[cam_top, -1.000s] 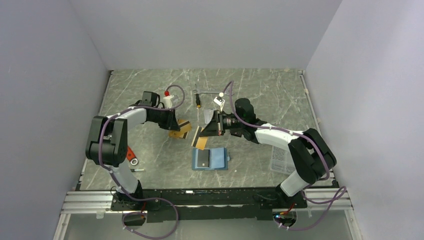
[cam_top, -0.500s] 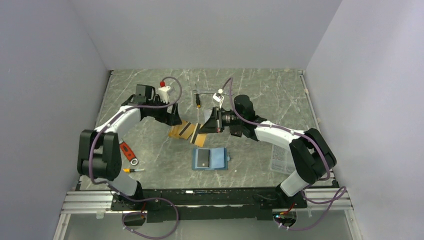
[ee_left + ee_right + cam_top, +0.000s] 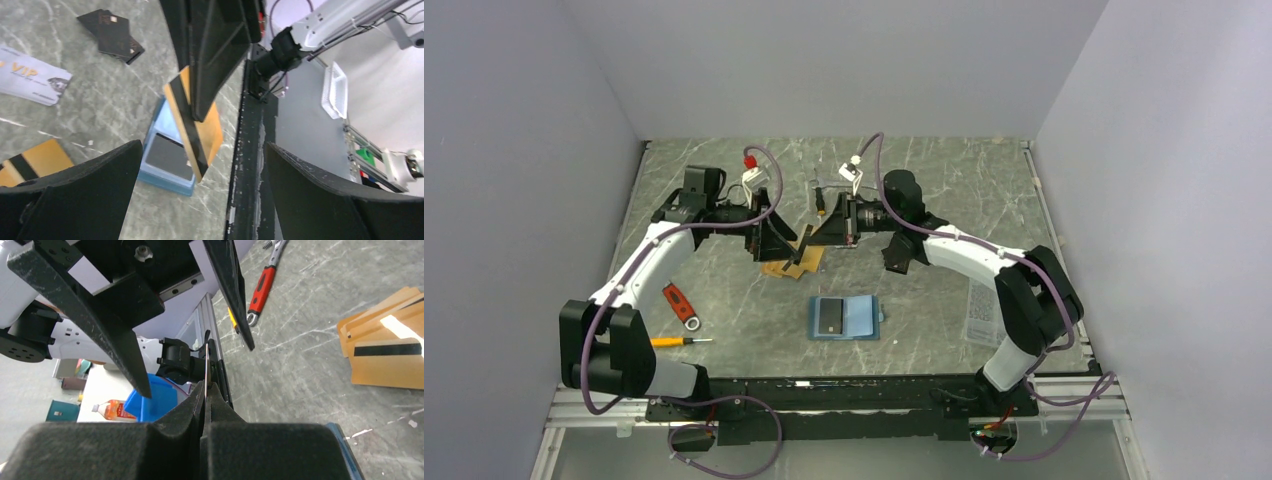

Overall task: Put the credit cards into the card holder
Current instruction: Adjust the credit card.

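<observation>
My right gripper (image 3: 816, 236) (image 3: 206, 390) is shut on an orange-gold credit card with a black stripe (image 3: 195, 125), held on edge above the table. My left gripper (image 3: 774, 240) (image 3: 204, 146) faces it, open wide, its fingers either side of the card without touching. Below lies the teal-blue card holder (image 3: 862, 318) (image 3: 170, 180), open flat, with a dark card (image 3: 829, 316) in its left pocket. More orange credit cards (image 3: 786, 267) (image 3: 385, 347) lie on the table under the grippers. Two dark cards (image 3: 112, 37) lie further off.
A red-handled tool (image 3: 681, 305) (image 3: 260, 282) and a small orange-handled screwdriver (image 3: 679, 341) lie front left. A clear printed packet (image 3: 982, 315) lies at the right. A grey VIP card (image 3: 30, 75) rests near the dark cards. Another small tool (image 3: 821, 200) lies at the back.
My left gripper has opened wide and swung toward the back. The right gripper, still shut on its card, has risen and moved back too.
</observation>
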You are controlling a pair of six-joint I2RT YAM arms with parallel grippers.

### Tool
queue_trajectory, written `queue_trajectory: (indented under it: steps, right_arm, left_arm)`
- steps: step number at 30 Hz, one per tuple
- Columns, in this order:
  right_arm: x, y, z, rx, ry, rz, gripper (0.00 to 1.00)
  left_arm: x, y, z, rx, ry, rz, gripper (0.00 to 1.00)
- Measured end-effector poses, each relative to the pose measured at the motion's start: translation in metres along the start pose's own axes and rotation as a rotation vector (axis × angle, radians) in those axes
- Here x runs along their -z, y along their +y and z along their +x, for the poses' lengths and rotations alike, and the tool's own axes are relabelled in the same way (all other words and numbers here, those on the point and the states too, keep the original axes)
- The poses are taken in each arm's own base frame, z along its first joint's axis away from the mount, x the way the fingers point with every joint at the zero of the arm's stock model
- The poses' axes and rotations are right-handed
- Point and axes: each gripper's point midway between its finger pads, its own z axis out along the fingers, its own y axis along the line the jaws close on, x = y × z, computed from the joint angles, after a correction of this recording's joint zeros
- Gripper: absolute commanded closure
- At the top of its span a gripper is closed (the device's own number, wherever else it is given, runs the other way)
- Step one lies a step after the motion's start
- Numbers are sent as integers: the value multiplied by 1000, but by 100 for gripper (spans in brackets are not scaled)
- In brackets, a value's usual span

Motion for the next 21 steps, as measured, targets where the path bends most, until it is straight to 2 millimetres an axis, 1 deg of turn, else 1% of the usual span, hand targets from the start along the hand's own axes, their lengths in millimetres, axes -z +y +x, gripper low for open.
queue_trajectory:
  steps: [2, 4, 10, 18, 21]
  right_arm:
    - [-3, 2, -3, 7, -1, -6, 100]
    - [-5, 2, -4, 11, -3, -10, 100]
    - [-9, 2, -5, 16, -9, -12, 100]
    - [-12, 5, -2, 23, 2, -18, 100]
    - [-13, 6, -1, 23, 7, -22, 100]
  left_arm:
    - [0, -7, 3, 12, 2, 36, 6]
    - [0, -13, 4, 16, 2, 65, 14]
    - [2, -26, 10, 29, 5, 128, 35]
    - [4, -24, 16, 0, 11, 121, 57]
    - [5, -23, 18, -18, 14, 114, 62]
